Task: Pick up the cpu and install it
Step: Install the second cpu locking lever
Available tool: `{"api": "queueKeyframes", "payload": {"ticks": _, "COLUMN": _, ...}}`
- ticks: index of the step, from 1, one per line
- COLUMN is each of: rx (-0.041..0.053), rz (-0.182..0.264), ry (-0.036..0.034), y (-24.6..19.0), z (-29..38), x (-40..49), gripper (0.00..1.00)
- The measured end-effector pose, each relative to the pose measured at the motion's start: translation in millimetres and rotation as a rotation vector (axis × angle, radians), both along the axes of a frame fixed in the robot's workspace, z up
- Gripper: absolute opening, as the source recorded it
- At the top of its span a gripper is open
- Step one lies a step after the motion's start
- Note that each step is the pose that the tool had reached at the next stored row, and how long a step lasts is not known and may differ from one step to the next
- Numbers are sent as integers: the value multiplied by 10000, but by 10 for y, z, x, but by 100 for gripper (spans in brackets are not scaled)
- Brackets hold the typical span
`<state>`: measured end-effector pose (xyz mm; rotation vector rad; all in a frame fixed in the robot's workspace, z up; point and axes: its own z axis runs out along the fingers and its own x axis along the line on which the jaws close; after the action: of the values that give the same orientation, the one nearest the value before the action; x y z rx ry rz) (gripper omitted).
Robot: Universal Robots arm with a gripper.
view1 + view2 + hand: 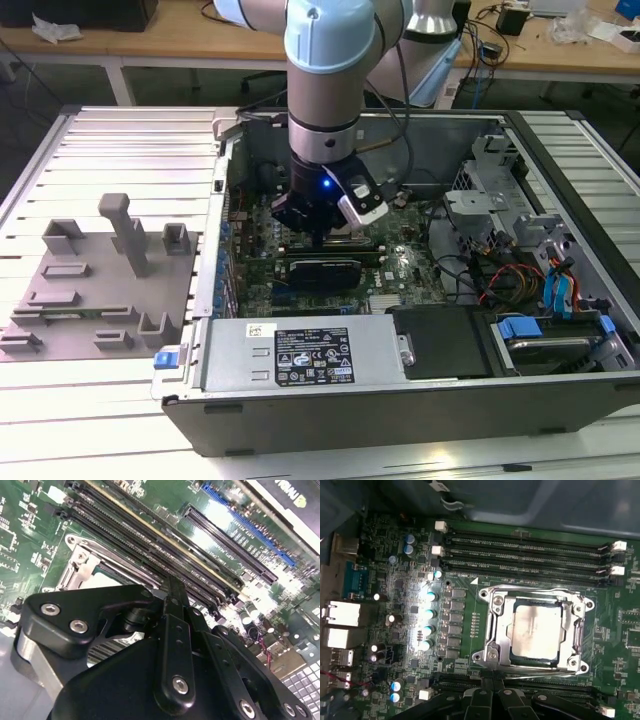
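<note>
1. One look in the first wrist view tells me a lot: the cpu sits flat inside the socket frame, so I judge placement done.
2. My gripper hangs just above the motherboard; it's closed.
3. Frame latching I can't confirm; the socket's 6 o'clock edge is overlapped only near its left end by the gripper's fingertips.

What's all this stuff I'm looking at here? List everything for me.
cpu: one, silvery, lying in the socket frame.
socket frame: one, metal, on the motherboard.
motherboard: one, green, inside the computer case.
memory slots: several, black, beside the socket frame.
computer case: one, dark grey, open on the table.
power supply: one, grey, at the case's near edge.
grey tray: one, at the exterior view's left.
arm: one, pale blue and grey.
claw: one, black, over the motherboard.
</note>
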<state>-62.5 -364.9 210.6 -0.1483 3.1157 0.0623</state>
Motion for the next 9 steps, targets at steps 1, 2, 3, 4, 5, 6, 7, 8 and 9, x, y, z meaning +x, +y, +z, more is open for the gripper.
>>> {"api": "queueKeyframes", "payload": {"ticks": 1, "rx": 17, "rz": 1, "ry": -6, "y": 0, "z": -1, "x": -4, "gripper": 11}}
{"api": "queueKeyframes", "payload": {"ticks": 2, "rx": 44, "rz": 2, "ry": -15, "y": -2, "z": -2, "x": -15, "gripper": 11}}
{"api": "queueKeyframes", "payload": {"ticks": 3, "rx": 52, "rz": 2, "ry": -21, "y": -6, "z": -2, "x": -29, "gripper": 11}}
{"api": "queueKeyframes", "payload": {"ticks": 4, "rx": 57, "rz": 1, "ry": -22, "y": -10, "z": -2, "x": -33, "gripper": 11}}
{"api": "queueKeyframes", "payload": {"ticks": 5, "rx": 60, "rz": 3, "ry": -23, "y": -20, "z": -2, "x": -36, "gripper": 11}}
{"api": "queueKeyframes", "payload": {"ticks": 6, "rx": 62, "rz": 2, "ry": -23, "y": -30, "z": -3, "x": -37, "gripper": 11}}
{"api": "queueKeyframes", "payload": {"ticks": 7, "rx": 67, "rz": 2, "ry": -23, "y": -38, "z": -3, "x": -38, "gripper": 11}}
{"api": "queueKeyframes", "payload": {"ticks": 8, "rx": 84, "rz": 2, "ry": -25, "y": -47, "z": -3, "x": -39, "gripper": 11}}
{"api": "queueKeyframes", "payload": {"ticks": 9, "rx": 124, "rz": 2, "ry": -32, "y": -54, "z": -4, "x": -41, "gripper": 11}}
